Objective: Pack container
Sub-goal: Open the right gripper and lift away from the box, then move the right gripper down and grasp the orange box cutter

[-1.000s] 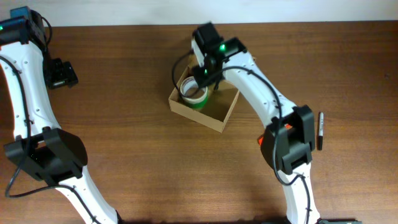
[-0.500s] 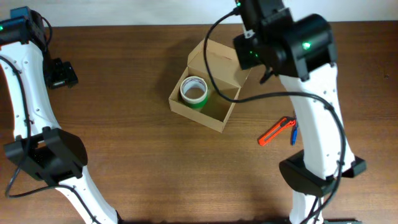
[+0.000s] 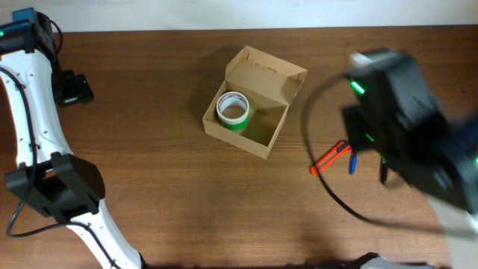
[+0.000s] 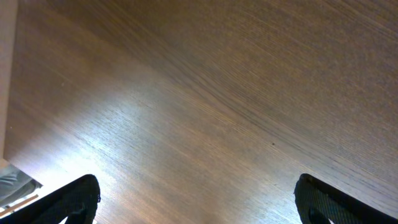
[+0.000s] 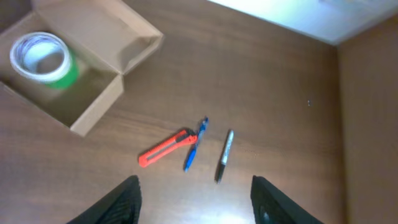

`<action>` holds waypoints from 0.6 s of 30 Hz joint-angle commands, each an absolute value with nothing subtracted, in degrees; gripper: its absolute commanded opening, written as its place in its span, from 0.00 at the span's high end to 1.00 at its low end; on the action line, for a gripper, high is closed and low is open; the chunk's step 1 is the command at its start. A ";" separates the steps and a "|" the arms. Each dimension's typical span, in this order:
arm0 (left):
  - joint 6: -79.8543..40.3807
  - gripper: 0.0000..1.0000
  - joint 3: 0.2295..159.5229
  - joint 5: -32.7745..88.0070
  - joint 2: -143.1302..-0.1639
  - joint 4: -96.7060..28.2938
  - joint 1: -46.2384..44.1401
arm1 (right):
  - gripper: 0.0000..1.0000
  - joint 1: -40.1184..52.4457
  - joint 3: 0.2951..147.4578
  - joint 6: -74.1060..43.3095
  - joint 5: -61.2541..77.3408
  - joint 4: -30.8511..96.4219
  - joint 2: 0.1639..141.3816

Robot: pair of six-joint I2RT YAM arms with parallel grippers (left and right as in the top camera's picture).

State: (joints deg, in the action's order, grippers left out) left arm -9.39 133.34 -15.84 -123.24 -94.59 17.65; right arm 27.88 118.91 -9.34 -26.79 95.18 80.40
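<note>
Overhead, cardboard container (image 3: 261,81) holds round tape roll (image 3: 233,98); left fingers (image 4: 68,200) and right fingers (image 5: 124,200) spread.

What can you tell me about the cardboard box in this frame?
The cardboard box is small, rectangular and plain tan-brown. It rests flat on the wooden table, turned askew to the table's edges. Its hinged lid is open and stands up along the far side, with folded side tabs. Inside, a green tape roll lies flat at one end, and the rest of the floor is bare. Nothing else touches the box.
</note>
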 commanded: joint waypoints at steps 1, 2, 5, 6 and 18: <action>-8.88 0.00 133.10 -15.66 -123.20 -94.54 17.91 | 0.38 24.29 104.75 -15.84 -24.45 88.44 76.42; -8.88 0.00 133.10 -15.66 -123.20 -94.54 17.91 | 0.35 23.29 100.73 -17.08 -23.29 85.52 75.92; -8.88 0.00 133.10 -15.66 -123.20 -94.54 17.91 | 0.23 19.57 88.95 -24.95 -21.39 77.23 76.79; -8.88 0.00 133.10 -15.66 -123.20 -94.54 17.91 | 0.22 17.26 84.07 -30.55 -18.63 73.97 78.37; -8.88 0.00 133.10 -15.66 -123.20 -94.54 17.91 | 0.36 3.07 75.11 -45.58 3.42 64.77 99.96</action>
